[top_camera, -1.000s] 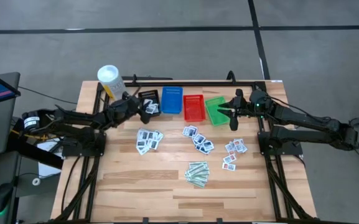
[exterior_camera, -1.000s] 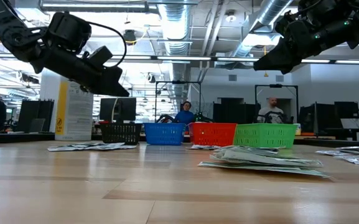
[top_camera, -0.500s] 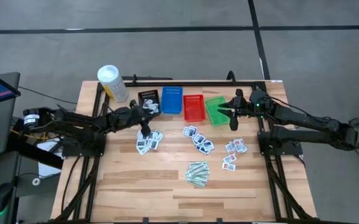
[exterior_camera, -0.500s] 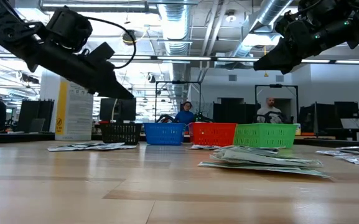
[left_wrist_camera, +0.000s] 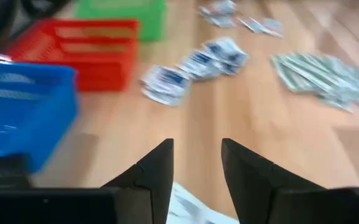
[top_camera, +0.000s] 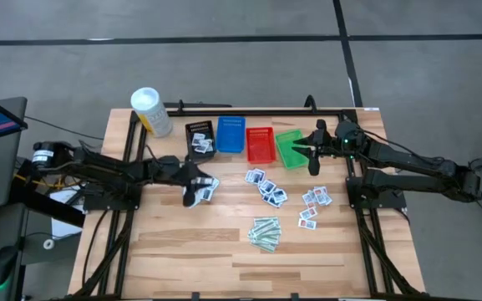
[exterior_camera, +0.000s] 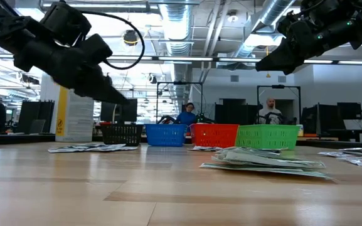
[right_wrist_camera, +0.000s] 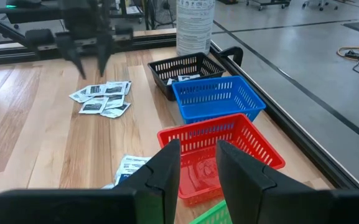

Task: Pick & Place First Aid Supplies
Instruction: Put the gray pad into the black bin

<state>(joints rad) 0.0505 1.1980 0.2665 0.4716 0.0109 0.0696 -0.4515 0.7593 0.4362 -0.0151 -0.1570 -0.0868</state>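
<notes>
The first aid supplies lie in four groups on the wooden tabletop (top_camera: 224, 251): white packets with dark print (top_camera: 200, 191) on the left, packets with blue print (top_camera: 266, 186) in the middle, packets with red print (top_camera: 313, 206) on the right, and pale-green strips (top_camera: 266, 233) nearer the front. Some white packets (top_camera: 200, 143) are already in the black basket (top_camera: 199, 130). Four baskets stand in a row: black, blue (top_camera: 230, 134), red (top_camera: 260, 144), green (top_camera: 291, 148). One white tub (top_camera: 149, 110) stands beside them. The left tool (top_camera: 190, 181) hovers over the dark-print packets, fingers apart, holding nothing. The right tool (top_camera: 311, 159) hangs by the green basket, fingers slightly apart and empty.
</notes>
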